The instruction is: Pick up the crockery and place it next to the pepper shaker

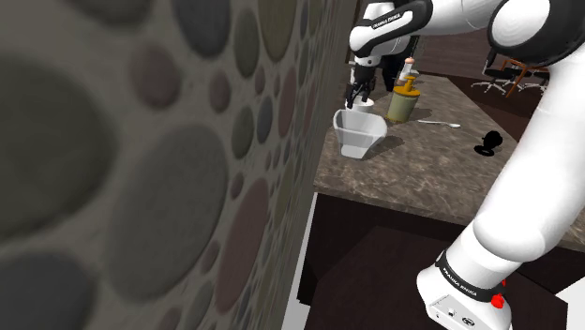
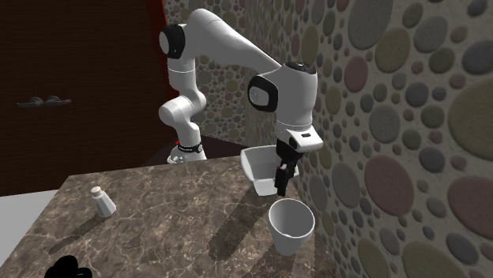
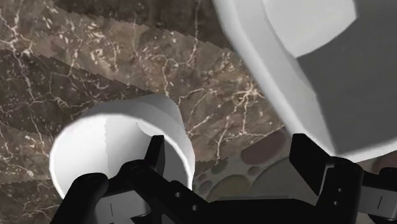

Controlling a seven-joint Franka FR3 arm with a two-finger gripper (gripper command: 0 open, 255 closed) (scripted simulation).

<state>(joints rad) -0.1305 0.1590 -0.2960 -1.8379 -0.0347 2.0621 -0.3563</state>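
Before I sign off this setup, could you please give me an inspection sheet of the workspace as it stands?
Surface: dark veined marble counter, set against a wall.
Job's things: white cup upright near the wall; white square-sided bowl just beyond it in the second exterior view, apart from it; shaker upright, well away from both. Which piece of crockery is meant cannot be told.
Clutter: spoon; small black object, kind unclear.
Grippers: gripper open, hovering between cup and bowl, one finger over the cup's rim, holding nothing.
Cables: nothing seen.
Surroundings: pebble-patterned wall; office chairs beyond the counter.
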